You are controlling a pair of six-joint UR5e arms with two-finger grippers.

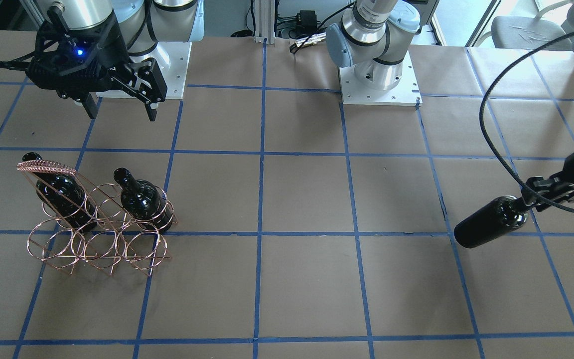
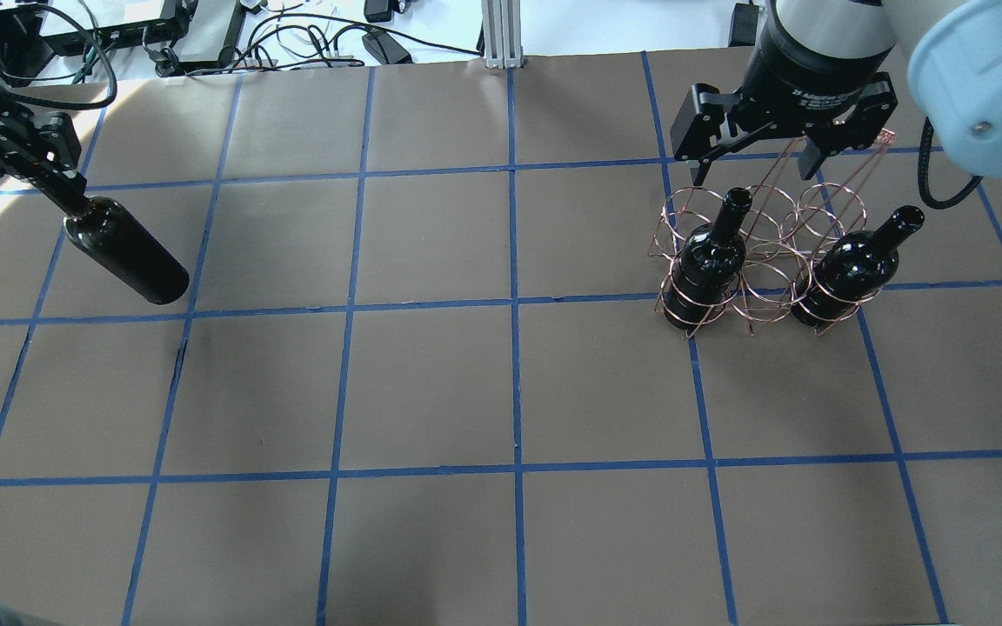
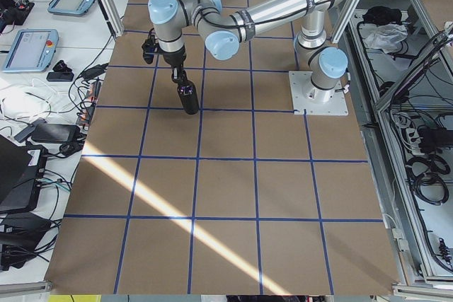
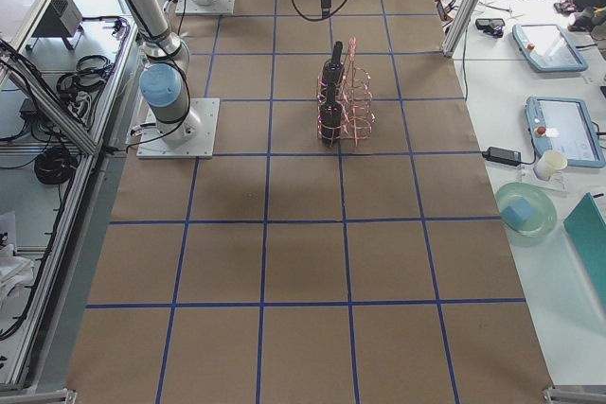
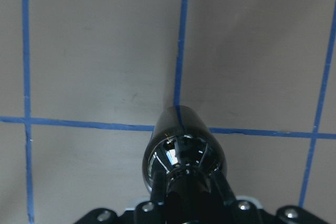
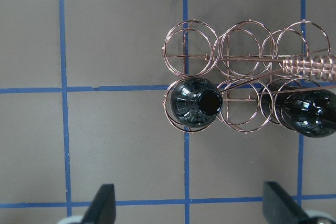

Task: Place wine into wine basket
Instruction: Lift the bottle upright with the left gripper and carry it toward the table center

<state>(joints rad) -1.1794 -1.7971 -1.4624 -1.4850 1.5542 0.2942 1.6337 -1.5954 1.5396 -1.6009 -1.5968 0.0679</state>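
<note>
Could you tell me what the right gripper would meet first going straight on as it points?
Probably the copper-coloured wire wine rack or a bottle in it; the line of the right gripper seems to miss the nearest near-black glass bottle, though depth is unclear.

2 exterior views, opposed (sharing wine basket [image 1: 98,224])

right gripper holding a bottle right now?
No, the right gripper is open and empty, near the wine basket.

We see bright even daylight, a sun stripe across the table [image 3: 233,182], glints on the wine [image 5: 184,148], slightly soft wrist views
</note>
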